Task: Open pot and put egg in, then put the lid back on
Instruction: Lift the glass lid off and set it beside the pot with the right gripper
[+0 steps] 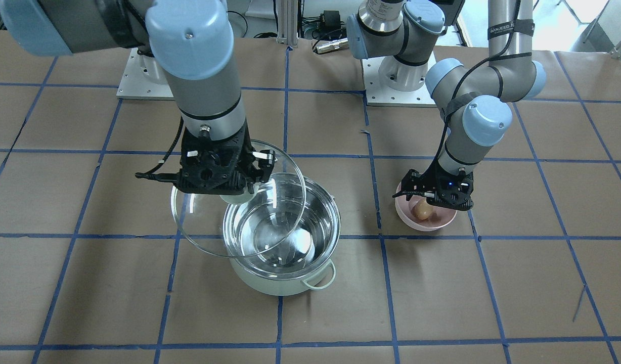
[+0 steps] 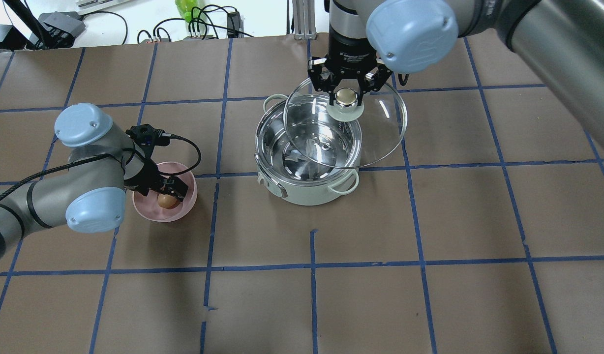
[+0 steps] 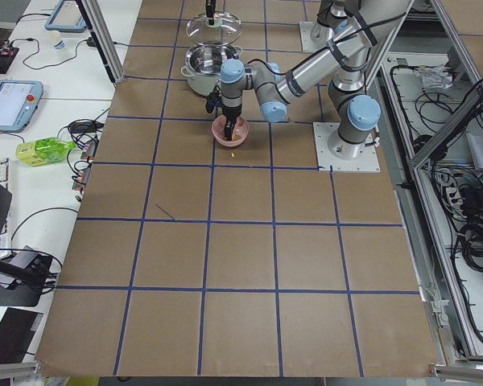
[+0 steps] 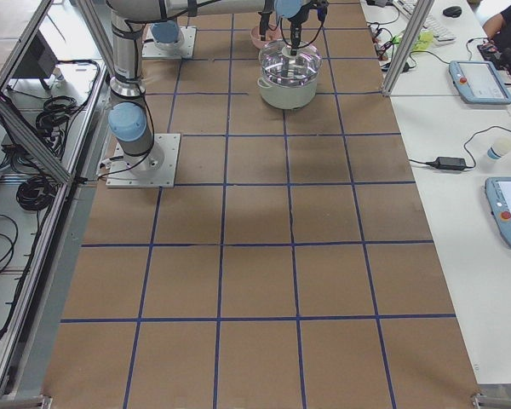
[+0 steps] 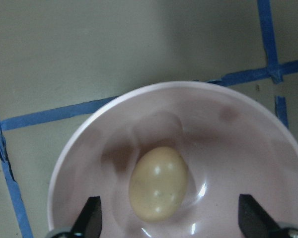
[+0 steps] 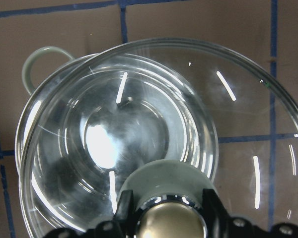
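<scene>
The mint-green pot (image 2: 307, 194) stands open on the table, steel inside bare. My right gripper (image 2: 347, 96) is shut on the cream knob (image 6: 171, 223) of the glass lid (image 2: 376, 128). It holds the lid tilted above the pot, shifted toward the far right of the rim. The lid also shows in the front view (image 1: 209, 222) over the pot (image 1: 270, 283). The tan egg (image 5: 158, 183) lies in a pink bowl (image 5: 228, 129). My left gripper (image 2: 168, 194) is open, lowered into the bowl, with one finger on each side of the egg (image 2: 167, 200).
The pink bowl (image 2: 186, 177) sits about one grid square to the left of the pot. Brown paper with blue tape lines covers the table (image 2: 430, 221). Cables and devices lie beyond the far edge (image 2: 198, 24).
</scene>
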`<state>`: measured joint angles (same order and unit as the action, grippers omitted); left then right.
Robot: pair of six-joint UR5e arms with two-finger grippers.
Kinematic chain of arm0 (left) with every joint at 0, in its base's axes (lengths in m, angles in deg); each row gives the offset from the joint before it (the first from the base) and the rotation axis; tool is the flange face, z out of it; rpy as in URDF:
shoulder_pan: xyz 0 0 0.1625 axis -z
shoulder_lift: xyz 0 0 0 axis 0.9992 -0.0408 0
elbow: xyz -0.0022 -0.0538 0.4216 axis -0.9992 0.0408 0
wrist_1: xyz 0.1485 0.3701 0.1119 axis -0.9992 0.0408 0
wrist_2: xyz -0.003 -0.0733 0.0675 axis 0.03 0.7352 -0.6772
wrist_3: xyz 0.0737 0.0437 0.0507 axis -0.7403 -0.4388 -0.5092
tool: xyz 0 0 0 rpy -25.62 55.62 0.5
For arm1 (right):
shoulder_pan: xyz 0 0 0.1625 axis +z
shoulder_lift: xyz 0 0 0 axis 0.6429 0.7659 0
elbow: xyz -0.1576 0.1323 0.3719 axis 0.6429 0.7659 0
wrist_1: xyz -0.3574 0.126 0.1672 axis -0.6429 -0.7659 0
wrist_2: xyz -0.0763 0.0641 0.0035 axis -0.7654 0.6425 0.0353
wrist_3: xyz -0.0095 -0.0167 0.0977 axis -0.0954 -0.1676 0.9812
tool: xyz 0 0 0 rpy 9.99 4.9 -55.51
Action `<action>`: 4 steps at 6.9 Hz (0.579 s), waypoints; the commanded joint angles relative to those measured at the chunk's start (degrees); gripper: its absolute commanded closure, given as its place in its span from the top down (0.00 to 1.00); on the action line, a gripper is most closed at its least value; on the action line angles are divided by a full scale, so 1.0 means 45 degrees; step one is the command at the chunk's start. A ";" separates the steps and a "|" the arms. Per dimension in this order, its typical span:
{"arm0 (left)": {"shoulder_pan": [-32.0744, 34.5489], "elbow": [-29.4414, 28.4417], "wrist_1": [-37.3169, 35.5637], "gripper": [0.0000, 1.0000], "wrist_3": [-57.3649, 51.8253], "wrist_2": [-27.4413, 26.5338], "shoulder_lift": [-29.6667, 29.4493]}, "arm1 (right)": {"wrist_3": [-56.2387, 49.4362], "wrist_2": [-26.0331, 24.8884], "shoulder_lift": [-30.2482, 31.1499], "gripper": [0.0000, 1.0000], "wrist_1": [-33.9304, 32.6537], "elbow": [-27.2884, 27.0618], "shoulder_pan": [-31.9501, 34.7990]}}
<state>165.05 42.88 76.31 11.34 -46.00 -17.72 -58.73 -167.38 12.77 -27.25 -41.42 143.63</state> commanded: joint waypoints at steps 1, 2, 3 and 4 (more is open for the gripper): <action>0.0010 0.0036 -0.0036 0.95 -0.0157 -0.0026 -0.0084 | -0.1764 -0.0081 0.0995 0.10 0.1535 -0.0124 -0.0992; 0.0010 0.0075 -0.0036 0.93 -0.0118 -0.0007 -0.0161 | -0.2623 -0.0082 0.1308 0.10 0.1889 -0.0279 -0.1479; 0.0010 0.0075 -0.0036 0.91 -0.0118 -0.0007 -0.0181 | -0.3135 -0.0043 0.1910 0.09 0.2028 -0.0686 -0.2160; 0.0010 0.0056 -0.0036 0.90 -0.0099 -0.0007 -0.0182 | -0.4319 -0.0004 0.2497 0.09 0.2029 -0.1348 -0.2612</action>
<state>165.10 43.18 76.15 10.82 -46.03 -18.46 -72.75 -167.58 20.88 -18.62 -44.52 134.71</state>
